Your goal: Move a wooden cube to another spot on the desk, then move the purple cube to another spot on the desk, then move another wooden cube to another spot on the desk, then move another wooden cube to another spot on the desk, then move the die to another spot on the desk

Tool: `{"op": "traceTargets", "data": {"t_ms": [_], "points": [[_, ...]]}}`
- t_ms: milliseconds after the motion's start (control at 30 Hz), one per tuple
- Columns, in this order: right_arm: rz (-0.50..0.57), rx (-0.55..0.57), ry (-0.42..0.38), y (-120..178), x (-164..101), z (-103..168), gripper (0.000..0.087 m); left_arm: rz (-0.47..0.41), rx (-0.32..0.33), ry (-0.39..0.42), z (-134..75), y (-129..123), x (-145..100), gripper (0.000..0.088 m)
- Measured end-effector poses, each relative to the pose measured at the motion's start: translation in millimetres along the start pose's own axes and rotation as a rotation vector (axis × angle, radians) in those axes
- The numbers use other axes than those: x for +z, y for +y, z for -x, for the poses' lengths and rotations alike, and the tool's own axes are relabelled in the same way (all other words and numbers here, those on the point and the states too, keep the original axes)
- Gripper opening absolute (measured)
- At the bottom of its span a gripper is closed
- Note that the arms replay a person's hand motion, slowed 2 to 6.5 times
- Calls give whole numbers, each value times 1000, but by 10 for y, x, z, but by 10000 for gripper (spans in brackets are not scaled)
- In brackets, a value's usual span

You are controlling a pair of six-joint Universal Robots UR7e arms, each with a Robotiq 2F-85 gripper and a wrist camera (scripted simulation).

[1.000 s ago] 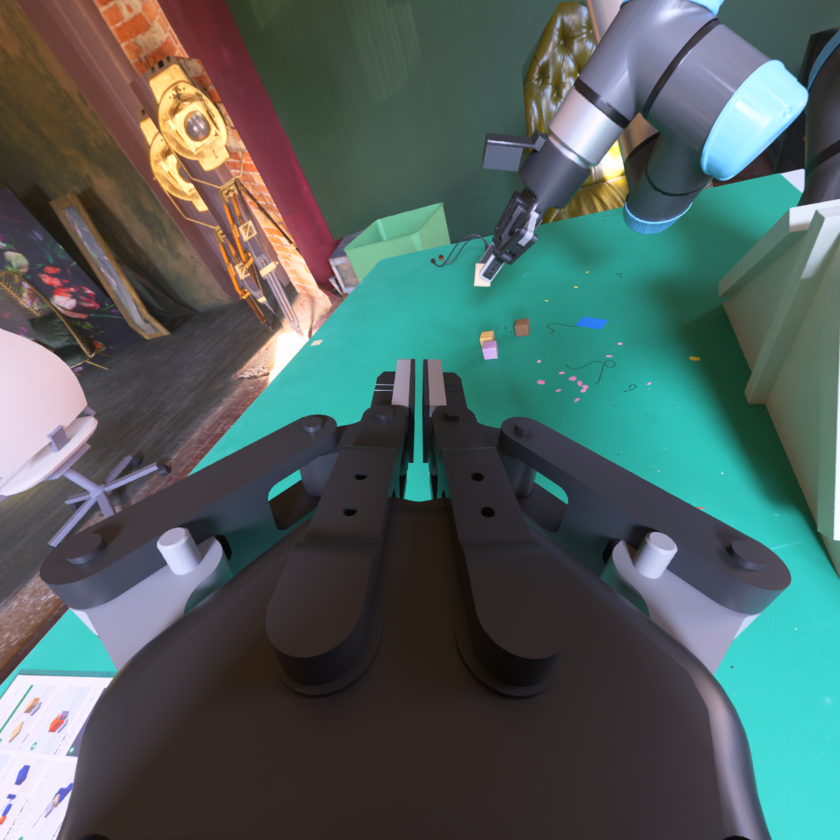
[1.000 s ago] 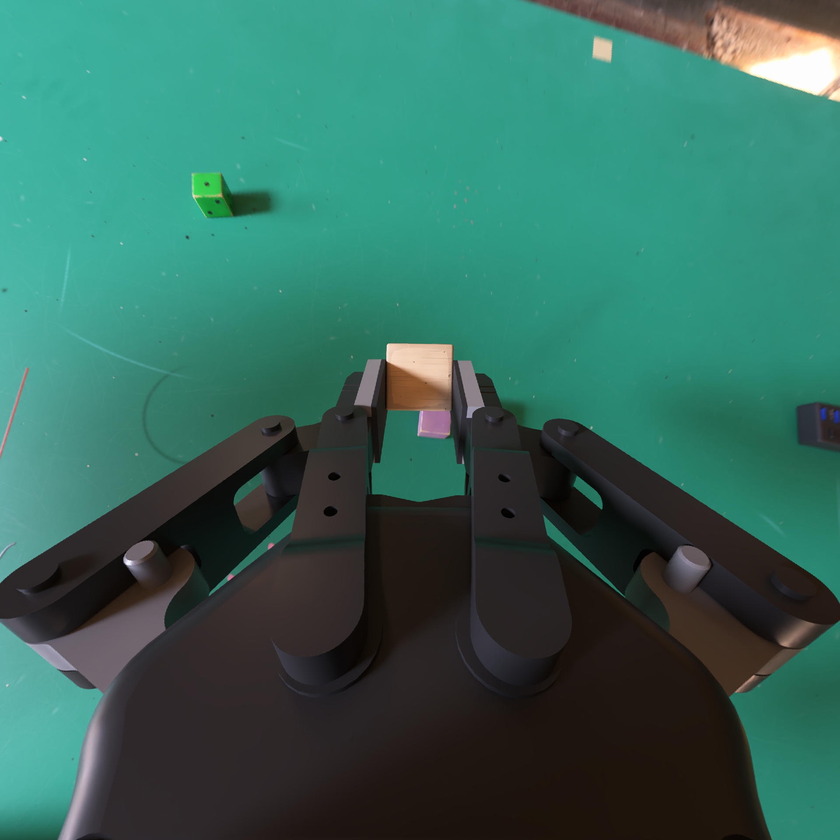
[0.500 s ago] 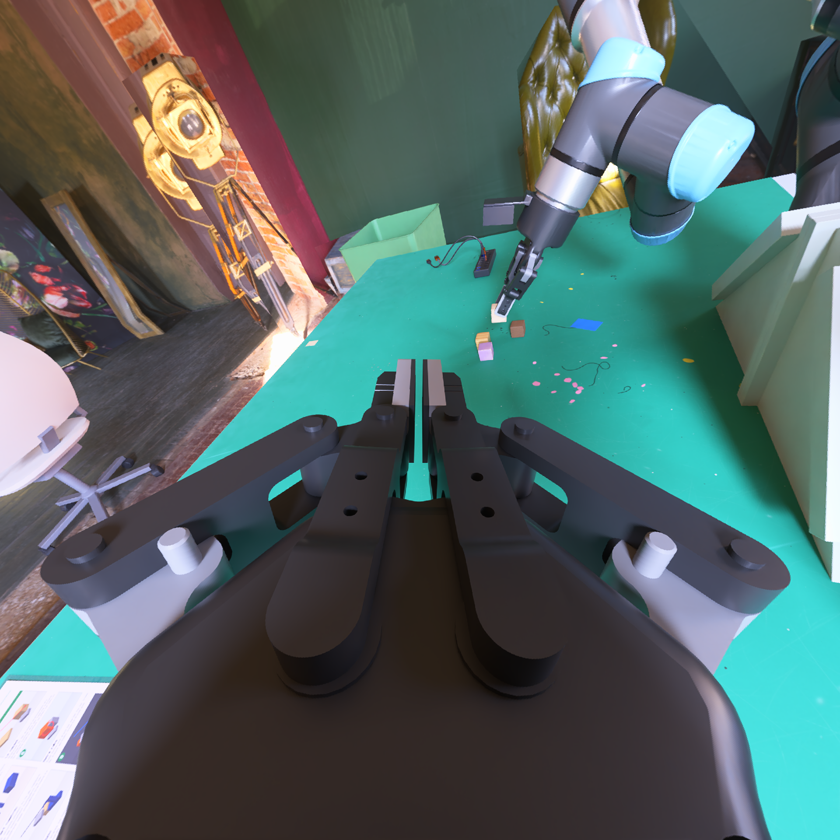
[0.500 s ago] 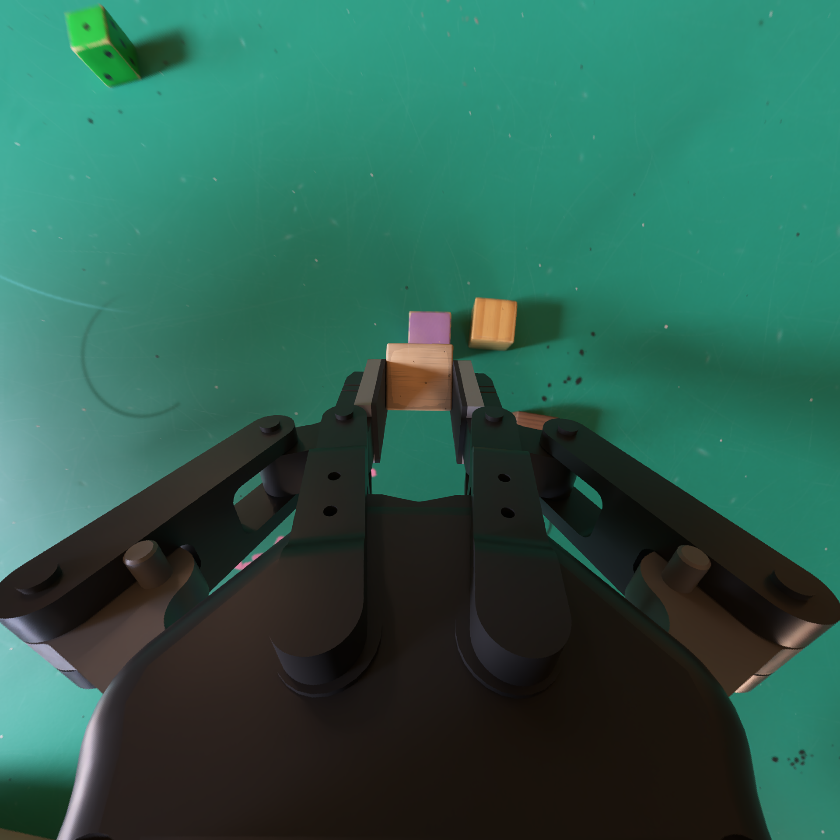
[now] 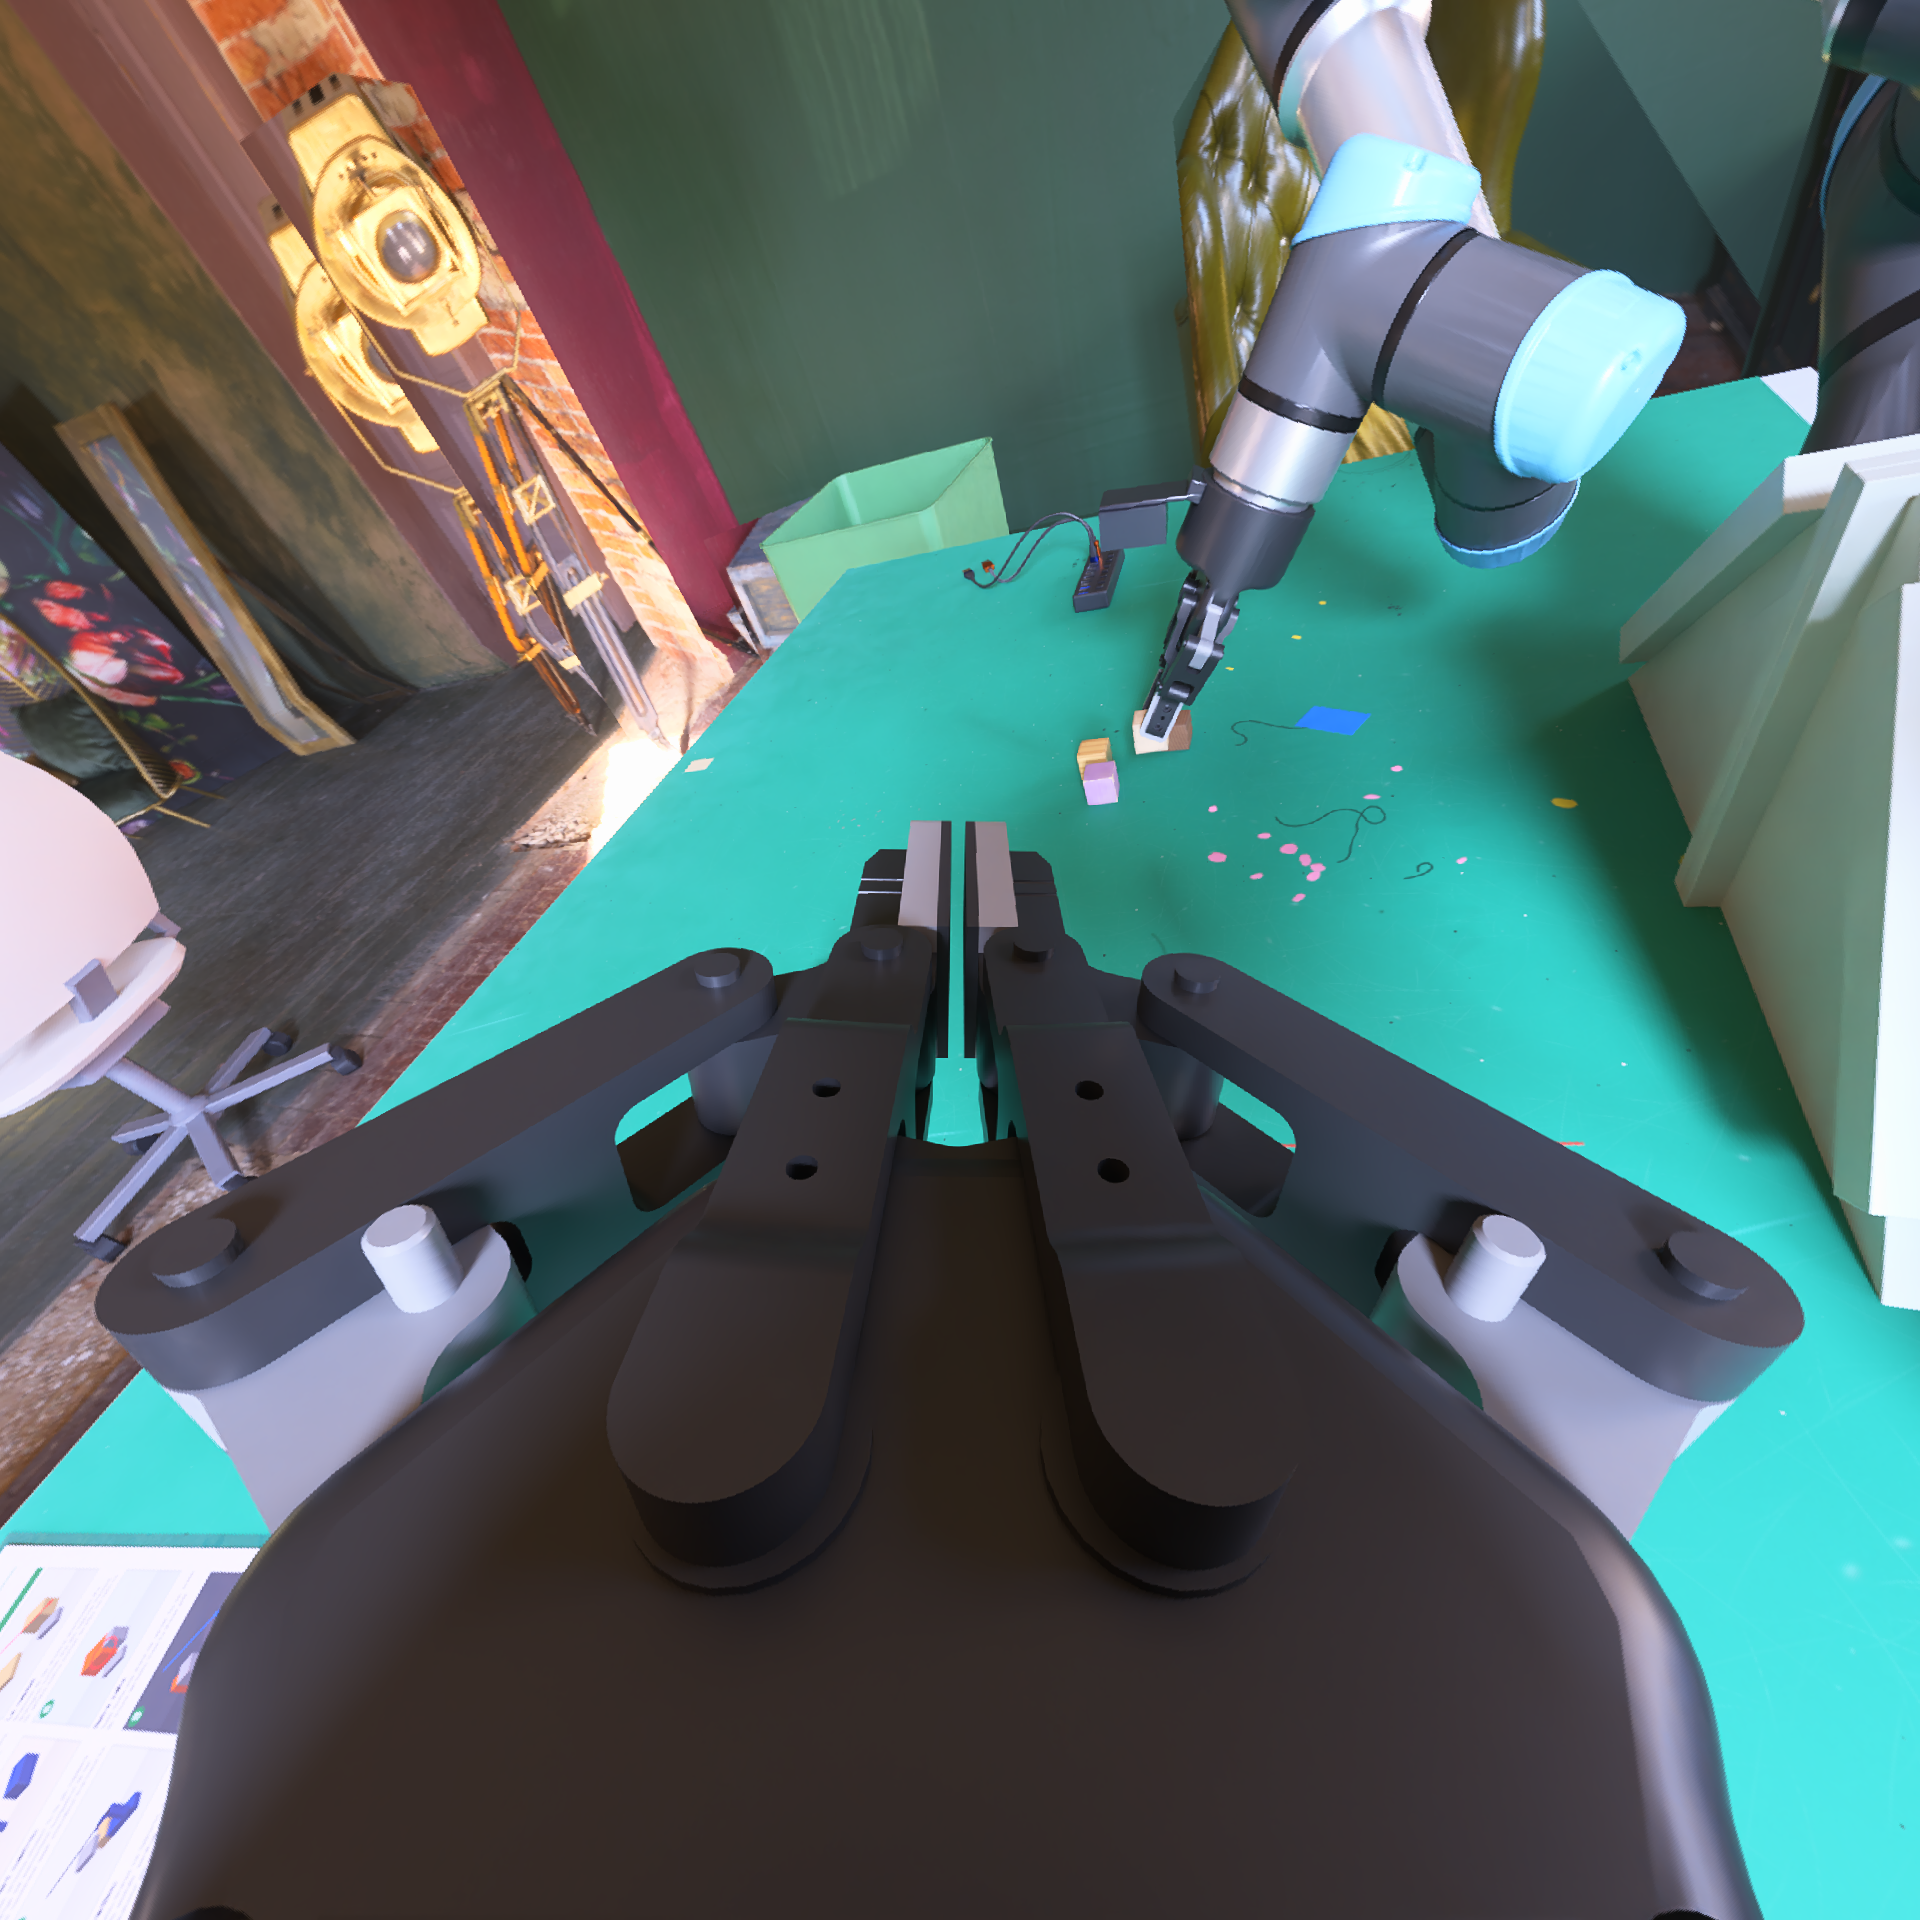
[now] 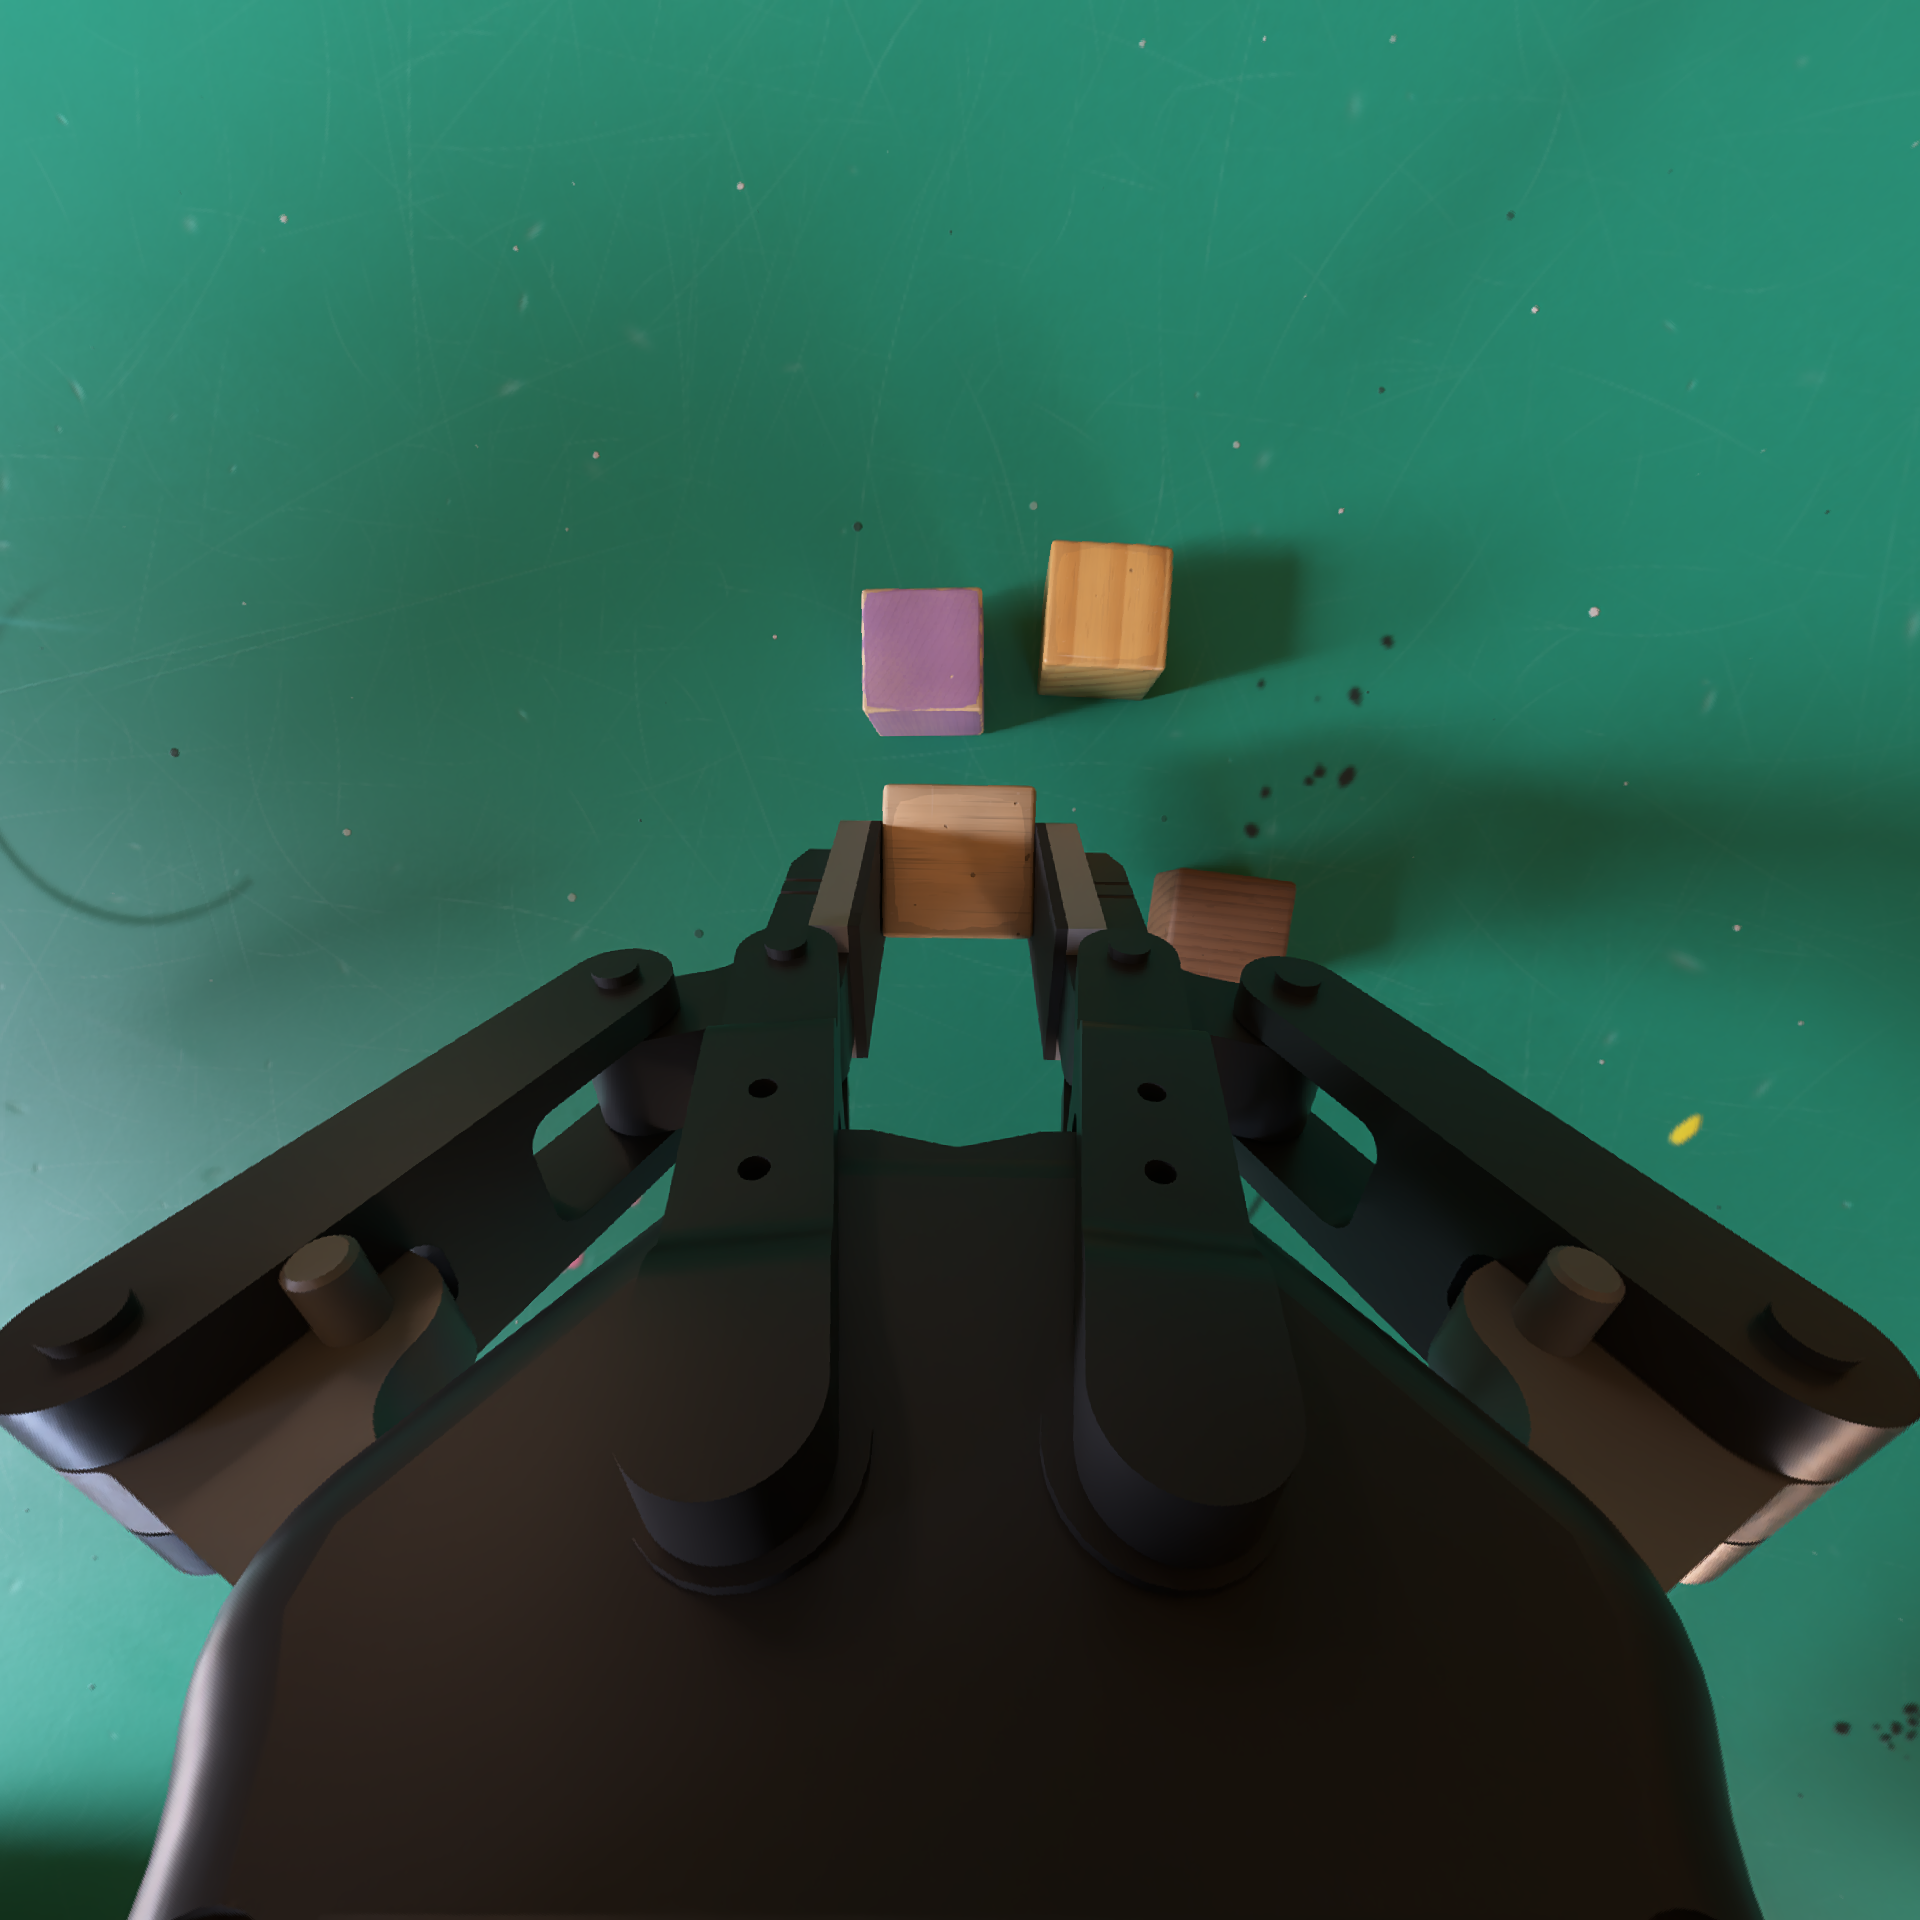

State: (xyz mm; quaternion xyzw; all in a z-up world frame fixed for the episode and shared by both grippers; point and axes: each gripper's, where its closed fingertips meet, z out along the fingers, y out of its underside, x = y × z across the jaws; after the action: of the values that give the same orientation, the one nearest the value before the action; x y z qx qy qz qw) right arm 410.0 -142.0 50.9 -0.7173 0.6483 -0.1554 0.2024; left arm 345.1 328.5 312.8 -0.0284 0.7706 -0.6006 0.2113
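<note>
Pale wooden cube (image 6: 957, 862) sits clamped between the two pads of my right claw (image 6: 957, 883), one pad flat against each side face. It is square all round, so it has no long axis; its grain lines run crosswise, from pad to pad, and its faces sit square with my fingers. From my left wrist view the same cube (image 5: 1151, 736) appears at the bench (image 5: 1455, 987) surface or just above it; I cannot tell whether it touches.

Just ahead of my right claw the purple cube (image 6: 922, 660) rests on the green bench (image 6: 416, 416), and an orange-toned wooden cube (image 6: 1104, 615) stands just beside it on the right, a narrow gap between them. A darker brown wooden cube (image 6: 1222, 923) lies close beside my right finger, partly hidden behind the linkage.

My left claw (image 5: 956, 873) hovers well apart from the cubes, its pads drawn together with only a thin slit between them and nothing gripped.
</note>
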Motion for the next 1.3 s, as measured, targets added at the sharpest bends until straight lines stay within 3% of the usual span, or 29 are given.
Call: {"op": "traceTargets", "data": {"t_ms": [667,1300], "points": [[70,-14,52,159,122,-93,252,15,0,5,-6,30,11,25],[87,-32,24,237,225,-71,252,21,-7,2,15,56,14,25]]}}
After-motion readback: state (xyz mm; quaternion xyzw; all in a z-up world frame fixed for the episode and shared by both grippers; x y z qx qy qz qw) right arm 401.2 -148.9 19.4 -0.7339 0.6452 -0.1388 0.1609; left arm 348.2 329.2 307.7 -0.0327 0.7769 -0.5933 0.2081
